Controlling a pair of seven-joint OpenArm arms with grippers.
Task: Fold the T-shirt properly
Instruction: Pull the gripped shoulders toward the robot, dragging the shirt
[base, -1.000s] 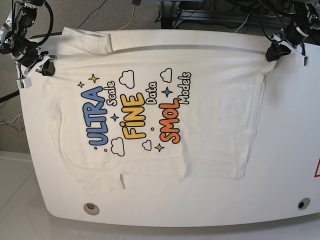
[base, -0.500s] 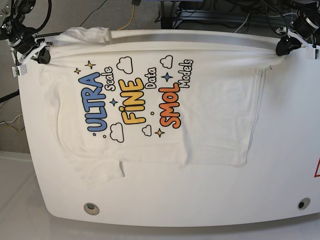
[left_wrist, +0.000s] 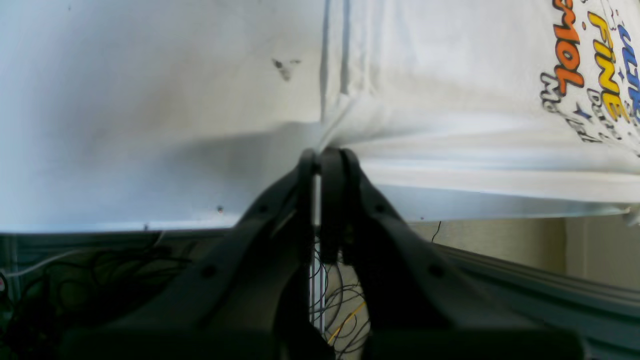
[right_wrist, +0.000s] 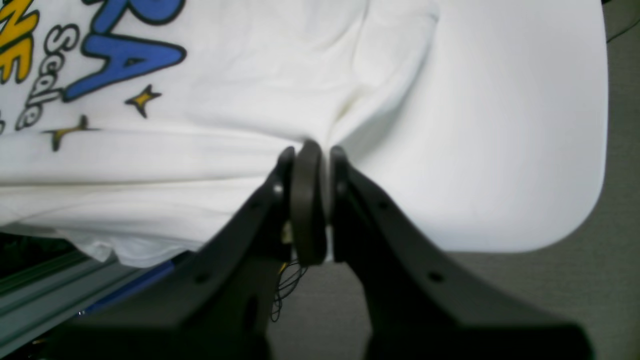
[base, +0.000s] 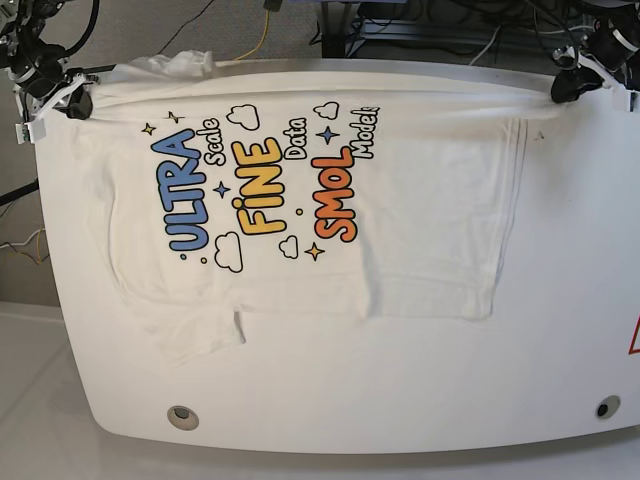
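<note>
The white T-shirt (base: 420, 220) lies print-up on the white table (base: 400, 390), with the blue, yellow and orange words at its left half. Its far edge is stretched taut along the table's back edge. My left gripper (base: 567, 88) at the back right is shut on the shirt's far corner, also seen in the left wrist view (left_wrist: 320, 155) pinching the shirt (left_wrist: 450, 100). My right gripper (base: 75, 103) at the back left is shut on the other far corner, seen in the right wrist view (right_wrist: 310, 152) pinching the shirt (right_wrist: 250, 75).
The table's back edge (base: 400, 68) runs just behind the shirt, with cables and a metal frame (base: 420, 25) beyond it. Two round holes (base: 182, 416) (base: 606, 407) sit near the front edge. A sleeve (base: 195, 335) lies at the front left.
Both grippers have pulled the shirt's far edge back toward the table's rear edge. The whole shirt and its print have slid that way and the far edge is now taut.
</note>
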